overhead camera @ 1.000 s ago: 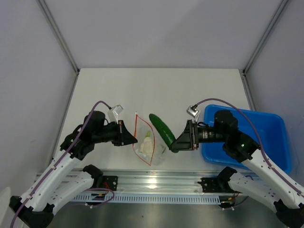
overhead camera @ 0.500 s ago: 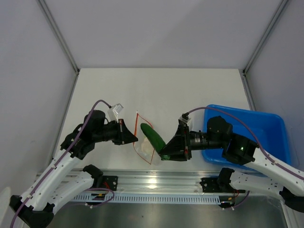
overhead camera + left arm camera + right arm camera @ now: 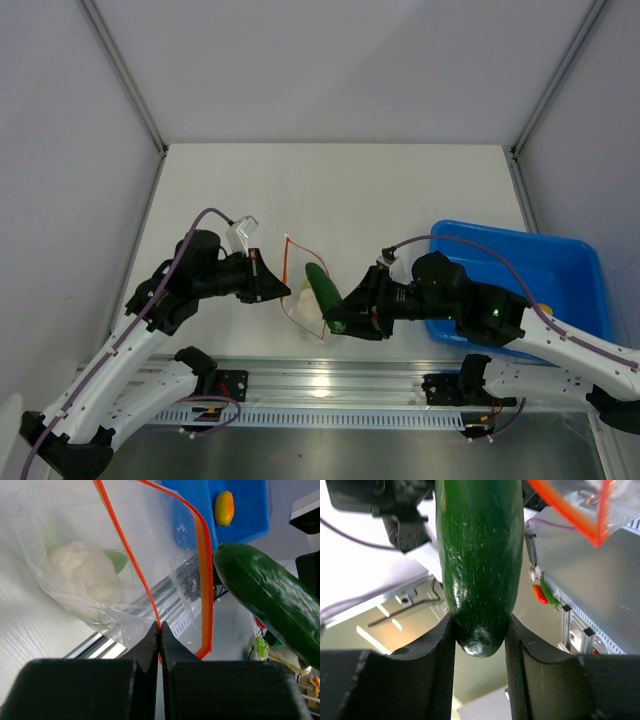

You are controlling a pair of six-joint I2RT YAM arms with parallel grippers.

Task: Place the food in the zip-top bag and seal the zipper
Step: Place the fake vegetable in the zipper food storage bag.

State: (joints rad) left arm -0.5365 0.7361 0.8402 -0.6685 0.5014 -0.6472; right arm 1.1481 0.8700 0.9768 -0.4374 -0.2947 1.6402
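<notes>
Zip-top bag [image 3: 300, 305] lies on the white table [image 3: 400, 190] between the two arms, its mouth raised and gaping toward the right arm.

Left gripper [image 3: 160, 636]: jaws pinched fully together on the zipper [image 3: 131, 560] at the near lip of the mouth. From that pinch the orange-red strip runs upward and loops round to the far lip, so the opening stands wide.

Contents: the pale green-white leafy lump [image 3: 82, 575] sits inside the bag against its bottom (seen through the crinkled film from the left wrist view).

Right gripper [image 3: 480, 630]: fingers [image 3: 440, 675] clamped on either side of the rounded end of the dark green cucumber [image 3: 480, 555], which projects out at a steep angle to the jaws. From where one stands above the arms, the cucumber slants up and left from the gripper, its free tip at the bag's mouth. In the left wrist view that tip is just beside the far lip of the strip. Whether it has crossed the rim cannot be told.

Remaining item: the yellow-orange fruit [image 3: 223, 507] lies in the blue tray [image 3: 575, 280] at the right side of the table, well apart from the bag.
</notes>
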